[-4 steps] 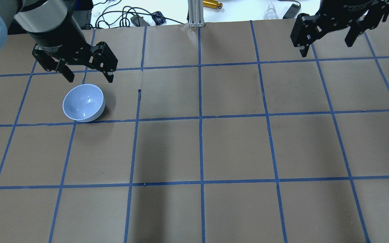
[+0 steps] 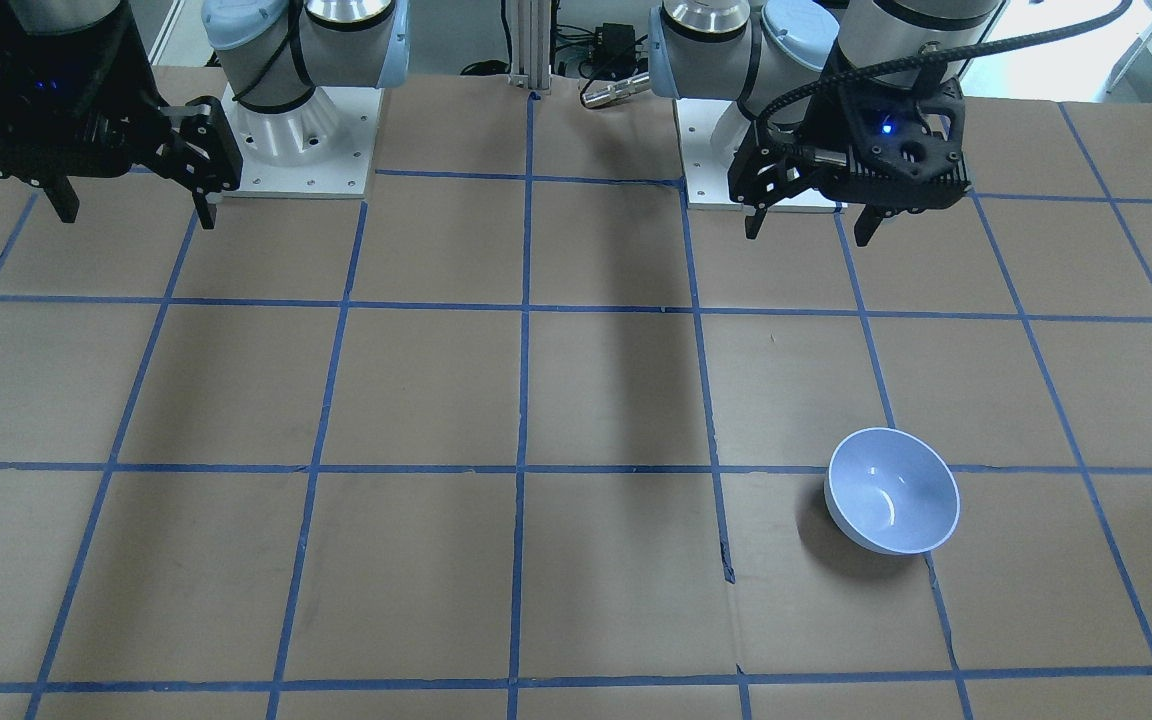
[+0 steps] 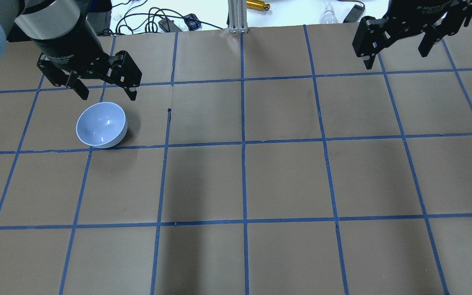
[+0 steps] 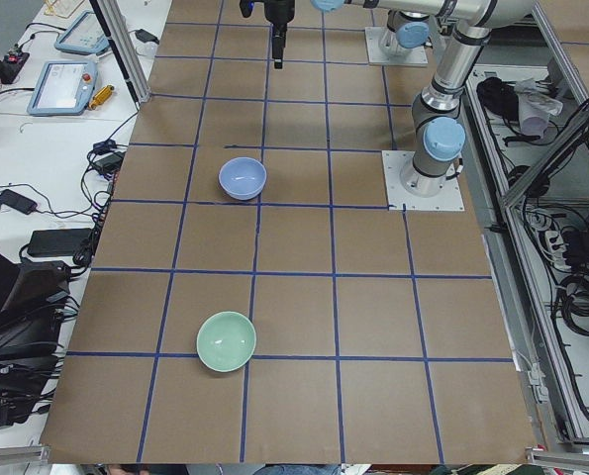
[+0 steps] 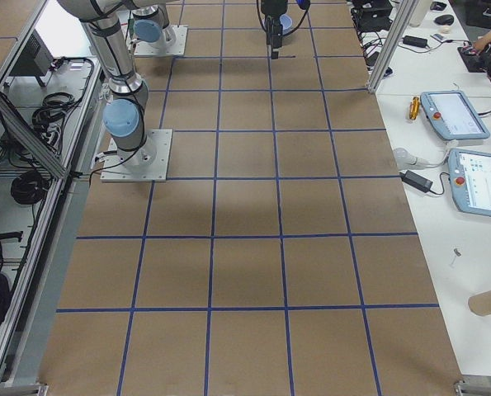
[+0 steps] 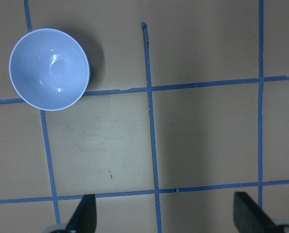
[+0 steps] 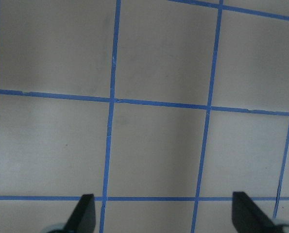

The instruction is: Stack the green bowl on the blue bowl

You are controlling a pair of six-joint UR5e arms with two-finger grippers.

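Front view: the blue bowl [image 2: 893, 490] is seen upright at lower right. The left gripper [image 2: 806, 232] at upper right and the right gripper [image 2: 136, 215] at upper left are held with fingers apart.

Overhead: the left gripper is found shifted very slightly leftward against 0.6 s ago. No grasp is judged begun.

Left side view: the green bowl [image 4: 226, 340] is noted at lower left, mouth up. It is round, with no long axis, and well apart from the blue bowl.

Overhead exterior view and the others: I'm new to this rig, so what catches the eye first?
The blue bowl sits upright on the brown gridded table, near the open, empty left gripper. The green bowl shows only in the exterior left view, well apart from it toward that camera. The right gripper hangs open too, holding nothing.
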